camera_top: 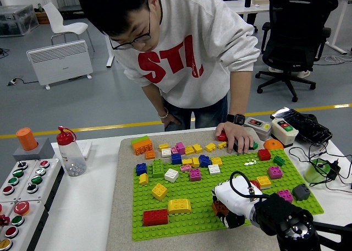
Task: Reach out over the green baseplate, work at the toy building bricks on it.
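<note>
The green baseplate (203, 196) lies on a grey mat and carries several coloured bricks: a red one (155, 217), a wide yellow one (179, 206), a small yellow one (159, 191), a white one (171, 175), blue and magenta ones. My right hand (224, 210) reaches over the plate's near right part, its fingers curled around a dark reddish-brown brick (219, 208). The left hand is out of view. A person leans over the far edge, one hand (236, 136) resting on bricks at the plate's back right.
A clear bottle with a red cap (70, 152) stands left of the mat. A button panel (19, 193) fills the near left. Control boxes (272, 127), cables and a green cup (314, 171) crowd the right side.
</note>
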You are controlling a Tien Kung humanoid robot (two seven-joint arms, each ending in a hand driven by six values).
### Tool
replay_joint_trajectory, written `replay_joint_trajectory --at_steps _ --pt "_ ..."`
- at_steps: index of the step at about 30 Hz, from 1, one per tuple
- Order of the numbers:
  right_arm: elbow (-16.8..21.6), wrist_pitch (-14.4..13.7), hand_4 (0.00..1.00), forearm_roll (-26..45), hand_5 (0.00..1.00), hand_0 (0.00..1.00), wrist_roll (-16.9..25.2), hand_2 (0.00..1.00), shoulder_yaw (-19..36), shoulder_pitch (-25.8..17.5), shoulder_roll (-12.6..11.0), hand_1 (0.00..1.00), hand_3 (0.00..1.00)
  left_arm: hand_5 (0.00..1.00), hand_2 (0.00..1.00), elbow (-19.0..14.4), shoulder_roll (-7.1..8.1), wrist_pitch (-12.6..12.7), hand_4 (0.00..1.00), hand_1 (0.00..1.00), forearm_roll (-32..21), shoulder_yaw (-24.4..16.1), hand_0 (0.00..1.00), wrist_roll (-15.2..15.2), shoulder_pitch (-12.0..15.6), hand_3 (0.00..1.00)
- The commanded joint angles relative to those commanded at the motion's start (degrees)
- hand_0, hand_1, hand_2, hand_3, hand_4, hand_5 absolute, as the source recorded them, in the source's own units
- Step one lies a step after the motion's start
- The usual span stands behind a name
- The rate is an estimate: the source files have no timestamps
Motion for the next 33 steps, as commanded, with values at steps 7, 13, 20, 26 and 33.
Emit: replay_joint_trajectory --at_steps 7,13,20,26,33 --pt "-0.52 -0.23 0.524 -0.16 0.26 0.71 0.0 0.797 -0.28 0.1 0.08 0.751 0.536 0.998 0.665 0.0 -0.02 0.01 0.281 0.69 -0.02 0.04 0.652 0.0 -0.02 0.561" --pt "-0.77 -0.6 0.517 -0.43 0.257 0.665 0.0 0.78 -0.55 0.13 0.02 0.732 0.531 0.998 0.665 0.0 -0.02 0.0 0.281 0.69 0.01 0.08 0.652 0.0 -0.02 0.562" --pt "-0.99 -0.68 0.513 -0.46 0.253 0.664 0.0 0.78 -1.02 0.2 -0.14 0.731 0.53 0.998 0.665 0.0 -0.06 0.01 0.281 0.69 0.16 0.02 0.651 0.04 0.07 0.562" --pt "-1.22 -0.64 0.509 -0.24 0.247 0.663 0.0 0.775 -1.44 0.11 -0.27 0.729 0.526 0.998 0.664 0.0 -0.11 0.0 0.281 0.691 0.28 -0.04 0.651 0.08 0.23 0.562" --pt "-1.22 -0.74 0.508 -0.24 0.246 0.656 0.0 0.771 -1.53 0.01 -0.31 0.726 0.525 0.998 0.665 0.0 -0.14 -0.03 0.281 0.691 0.33 -0.02 0.652 0.1 0.34 0.562"
